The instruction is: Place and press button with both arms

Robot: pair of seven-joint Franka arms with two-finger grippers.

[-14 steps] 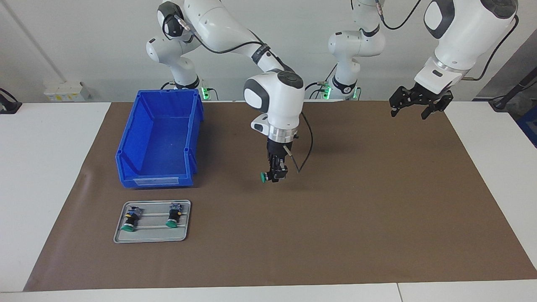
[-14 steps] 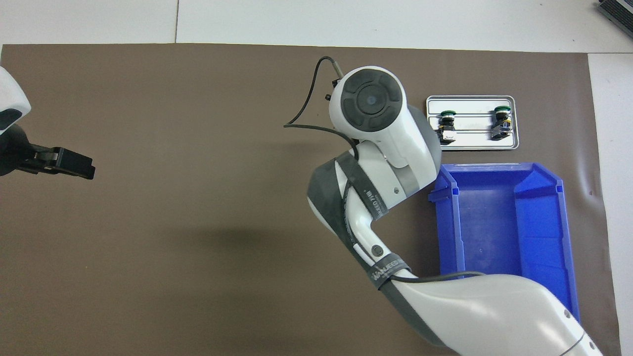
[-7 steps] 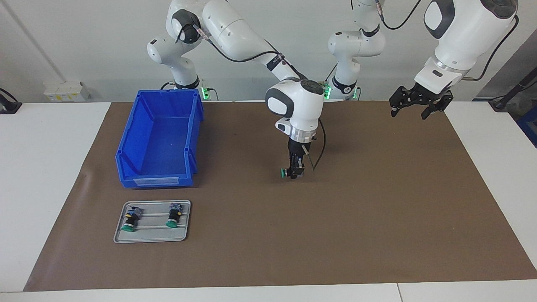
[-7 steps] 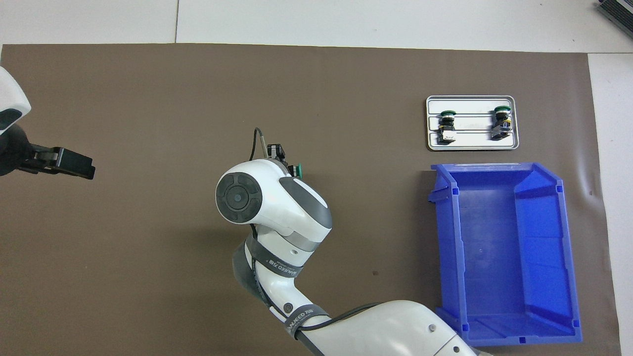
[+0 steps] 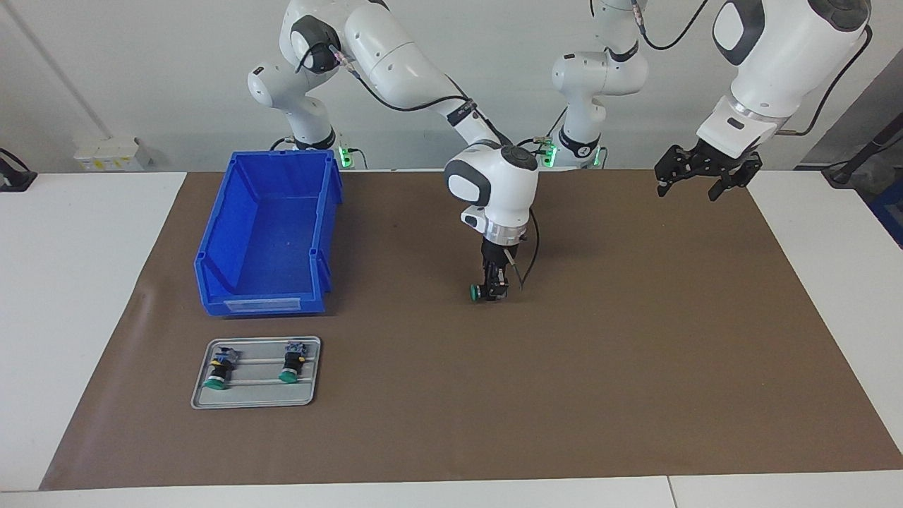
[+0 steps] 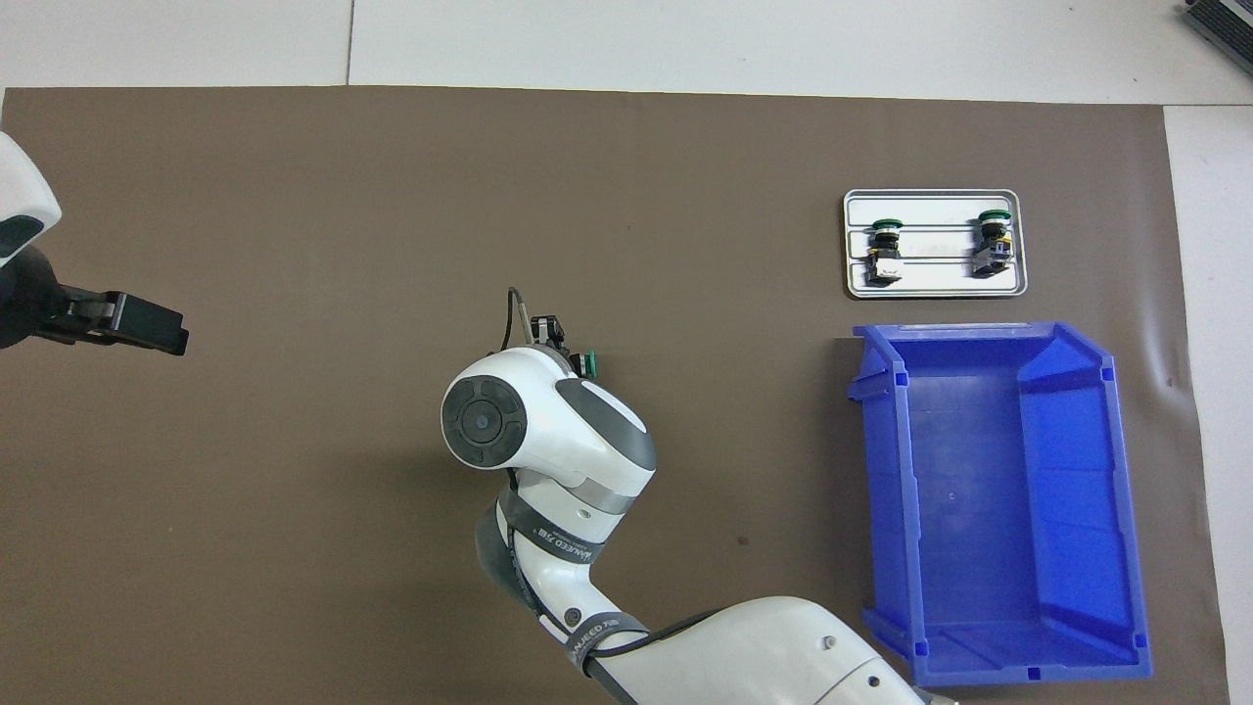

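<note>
Surface: white desk (image 5: 85, 296) covered across its middle by a brown mat (image 5: 635, 339), pale wall at the robots' end.
Button: green-capped button (image 5: 478, 292) lies on its side in the right claw, cap pointing toward the right arm's end of the desk, low at the mat near the middle of the desk; whether it touches the mat cannot be told. The overhead view shows the green cap (image 6: 589, 363) and a bit of the button's body, poking out from under the wrist.
Right claw: the right claw (image 5: 494, 288) points straight down, fingers closed on the button's body.
Right arm: reaches from its base out over the mat's middle, wrist directly above the claw.
Bin: blue bin (image 5: 268, 233) stands toward the right arm's end from the right claw, well apart from it.
Tray: grey tray (image 5: 255, 402) lies farther from the robots than the bin, just beside it, and carries two more buttons (image 5: 215, 368) lying apart, green caps pointing away from the robots.
Left claw: the left claw (image 5: 705, 176) hangs high over the mat's corner at the left arm's end, well apart from the right claw, fingers spread and holding nothing; this arm waits.
</note>
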